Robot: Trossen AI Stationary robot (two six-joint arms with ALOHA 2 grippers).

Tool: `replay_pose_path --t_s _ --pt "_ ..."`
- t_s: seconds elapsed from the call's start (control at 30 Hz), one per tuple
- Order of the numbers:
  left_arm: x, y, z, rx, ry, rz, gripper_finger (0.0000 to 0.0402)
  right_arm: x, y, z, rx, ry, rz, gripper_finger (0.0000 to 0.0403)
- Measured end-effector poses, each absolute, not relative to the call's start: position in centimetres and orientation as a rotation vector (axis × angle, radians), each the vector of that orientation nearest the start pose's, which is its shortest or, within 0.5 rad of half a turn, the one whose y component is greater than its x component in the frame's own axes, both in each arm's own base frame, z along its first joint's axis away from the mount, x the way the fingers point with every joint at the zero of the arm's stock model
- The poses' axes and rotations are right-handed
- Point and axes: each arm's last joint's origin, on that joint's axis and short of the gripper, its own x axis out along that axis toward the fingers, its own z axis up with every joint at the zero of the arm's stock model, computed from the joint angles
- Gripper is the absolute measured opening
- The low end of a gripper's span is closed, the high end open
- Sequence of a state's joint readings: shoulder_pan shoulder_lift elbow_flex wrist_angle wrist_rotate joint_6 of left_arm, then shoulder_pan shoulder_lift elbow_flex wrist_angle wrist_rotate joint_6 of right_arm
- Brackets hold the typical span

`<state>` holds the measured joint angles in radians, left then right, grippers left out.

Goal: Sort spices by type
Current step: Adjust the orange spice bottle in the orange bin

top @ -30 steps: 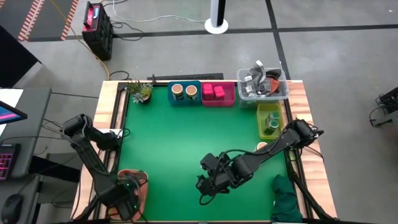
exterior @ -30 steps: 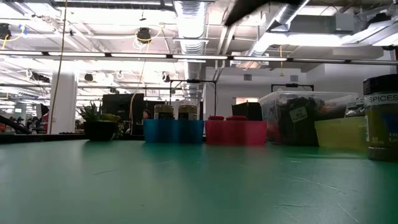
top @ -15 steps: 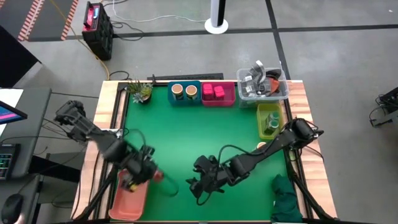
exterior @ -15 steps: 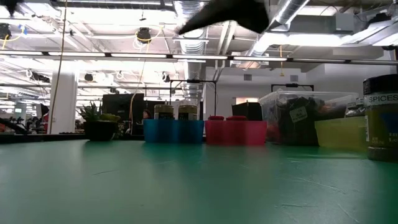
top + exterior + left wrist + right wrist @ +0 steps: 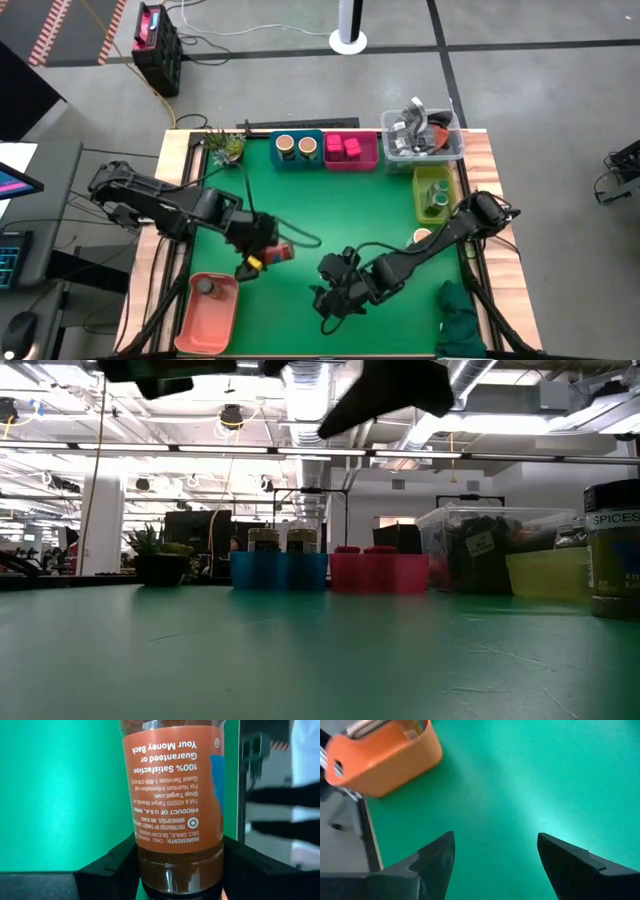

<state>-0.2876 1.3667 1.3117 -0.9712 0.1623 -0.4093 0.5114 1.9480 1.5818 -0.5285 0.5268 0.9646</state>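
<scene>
Spices: a red-labelled clear jar of brown spice (image 5: 172, 805) is clenched in the left gripper (image 5: 262, 254) above the green bench's (image 5: 300, 215) left half, beside the orange bin (image 5: 207, 312) at its front-left corner. Right gripper (image 5: 330, 300), fingers spread, holds nothing near the front edge.

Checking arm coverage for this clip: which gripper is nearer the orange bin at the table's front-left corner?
Left. The left gripper, holding a spice jar, hangs just beyond the orange bin; the right gripper, open, is farther toward the table's middle.
</scene>
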Motion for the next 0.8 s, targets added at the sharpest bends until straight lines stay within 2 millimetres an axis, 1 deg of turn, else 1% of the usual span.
replay_pose_path --t_s 0.07,0.13,0.2,0.27,0.33,0.4,0.47,0.53,0.6,0.73,0.8 --pt "25.7 -7.2 32.7 -0.361 1.079 -0.178 0.0212 37.6 19.8 24.4 0.451 0.695 -0.37 0.0306" --pt "26.0 -6.4 32.9 -0.432 1.062 -0.168 0.0212 37.4 20.0 24.8 0.4 0.686 -0.344 0.0306" --pt "26.4 -5.5 32.9 -0.536 1.057 -0.164 0.0212 37.4 20.1 26.1 0.347 0.661 -0.313 0.0306" --pt "26.6 -4.7 32.8 -0.654 1.074 -0.15 0.0212 37.4 20.2 28.2 0.262 0.612 -0.297 0.0306" --pt "26.8 -4.2 33.0 -0.763 1.076 -0.142 0.0212 37.3 20.8 30.4 0.11 0.545 -0.305 0.0306" --pt "26.9 -3.9 33.1 -0.86 1.081 -0.151 0.0212 37.0 21.2 32.0 -0.113 0.498 -0.338 0.0306" --pt "27.0 -3.7 33.2 -0.928 1.091 -0.157 0.0212 36.8 21.4 33.1 -0.34 0.468 -0.379 0.0306" --pt "27.0 -3.5 33.3 -0.995 1.097 -0.148 0.0212 36.9 21.3 33.8 -0.513 0.473 -0.397 0.0306" --pt "27.2 -3.2 33.5 -1.057 1.093 -0.158 0.0212 37.3 20.7 34.4 -0.554 0.475 -0.402 0.0306" --pt "27.9 -2.9 34.2 -1.161 1.038 -0.213 0.0212 38.3 19.4 35.5 -0.491 0.46 -0.362 0.0314" --pt "28.2 -2.8 34.6 -1.208 1.006 -0.237 0.0212 38.5 19.0 35.8 -0.505 0.462 -0.358 0.0324"
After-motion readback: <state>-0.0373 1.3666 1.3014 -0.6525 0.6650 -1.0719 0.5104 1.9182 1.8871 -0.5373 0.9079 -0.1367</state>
